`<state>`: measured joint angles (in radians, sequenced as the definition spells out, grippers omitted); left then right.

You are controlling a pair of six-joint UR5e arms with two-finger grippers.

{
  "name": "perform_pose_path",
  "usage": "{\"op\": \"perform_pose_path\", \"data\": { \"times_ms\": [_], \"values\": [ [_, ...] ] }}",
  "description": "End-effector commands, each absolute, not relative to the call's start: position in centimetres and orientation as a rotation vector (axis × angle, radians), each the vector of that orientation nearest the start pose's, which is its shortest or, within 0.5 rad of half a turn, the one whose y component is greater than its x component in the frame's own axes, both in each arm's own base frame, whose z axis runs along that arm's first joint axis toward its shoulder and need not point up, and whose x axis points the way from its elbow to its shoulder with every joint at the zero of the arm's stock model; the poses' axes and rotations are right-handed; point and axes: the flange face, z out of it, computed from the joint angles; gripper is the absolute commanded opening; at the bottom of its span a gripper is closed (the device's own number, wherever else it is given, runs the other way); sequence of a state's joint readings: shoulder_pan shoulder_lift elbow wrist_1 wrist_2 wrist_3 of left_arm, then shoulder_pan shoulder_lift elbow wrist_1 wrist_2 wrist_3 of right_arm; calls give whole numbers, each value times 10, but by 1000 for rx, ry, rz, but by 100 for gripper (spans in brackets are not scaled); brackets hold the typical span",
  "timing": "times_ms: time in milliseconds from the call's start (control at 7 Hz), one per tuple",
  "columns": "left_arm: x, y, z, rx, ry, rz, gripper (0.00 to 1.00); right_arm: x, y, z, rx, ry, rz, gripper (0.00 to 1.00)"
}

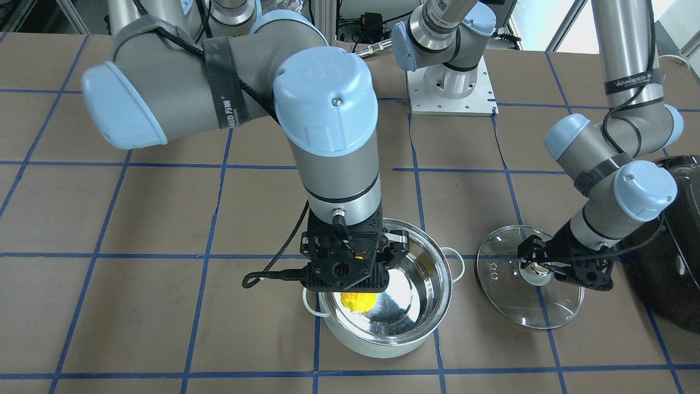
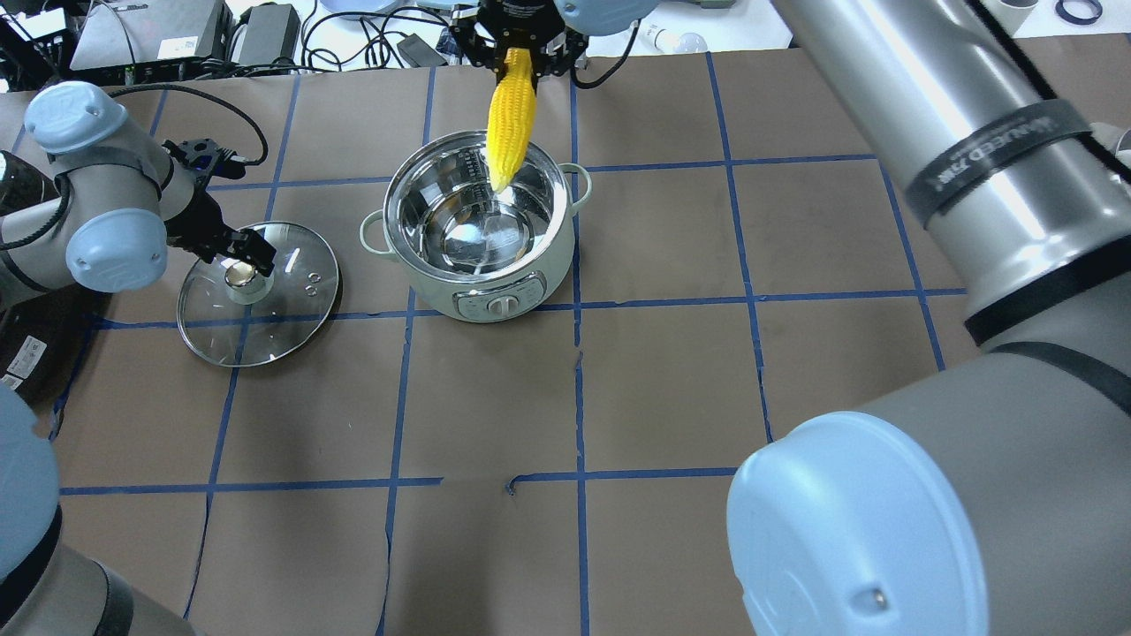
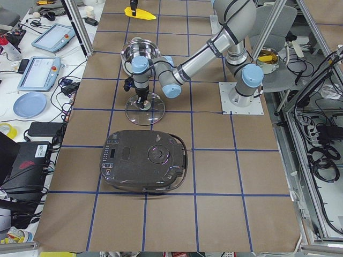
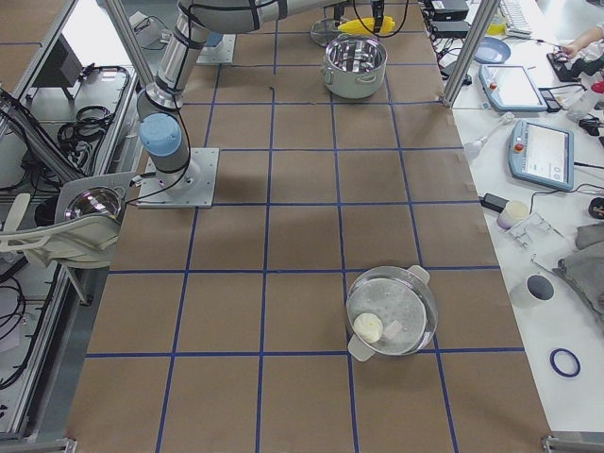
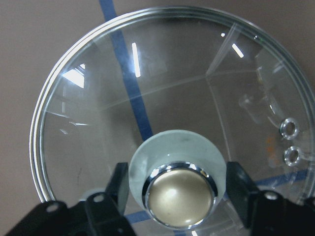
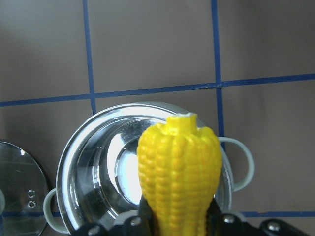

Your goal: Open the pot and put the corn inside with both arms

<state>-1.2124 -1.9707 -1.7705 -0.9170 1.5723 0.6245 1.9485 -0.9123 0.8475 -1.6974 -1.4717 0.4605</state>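
The right arm [image 1: 333, 137] reaches far forward with its wrist pointing straight down, its gripper [image 2: 517, 60] clamped on a corn cob [image 2: 511, 132]. The left arm [image 1: 612, 137] bends low, its gripper [image 5: 177, 184] straddling a lid knob [image 5: 179, 199]. The fingers [image 5: 120, 184] do not press it.

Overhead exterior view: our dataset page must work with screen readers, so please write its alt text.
The right arm holds a yellow corn cob in its jaws, tip down over the open steel pot. To the pot's left, the glass lid lies on the brown table, the left arm poised with jaws astride its knob.
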Motion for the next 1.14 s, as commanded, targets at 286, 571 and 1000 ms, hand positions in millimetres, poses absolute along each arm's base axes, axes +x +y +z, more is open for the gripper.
{"op": "perform_pose_path", "data": {
  "times_ms": [286, 571, 1000],
  "values": [
    [73, -604, 419, 400, 3145, 95, 100, 483, -658, 373, 47, 2972, -164, 15],
    [23, -555, 506, 277, 3156, 70, 100, 483, -654, 349, 46, 2994, -124, 50],
    [-107, -511, 542, 76, 3152, 6, 100, 481, -647, 326, 133, 2948, -215, 99]
  ]
}}
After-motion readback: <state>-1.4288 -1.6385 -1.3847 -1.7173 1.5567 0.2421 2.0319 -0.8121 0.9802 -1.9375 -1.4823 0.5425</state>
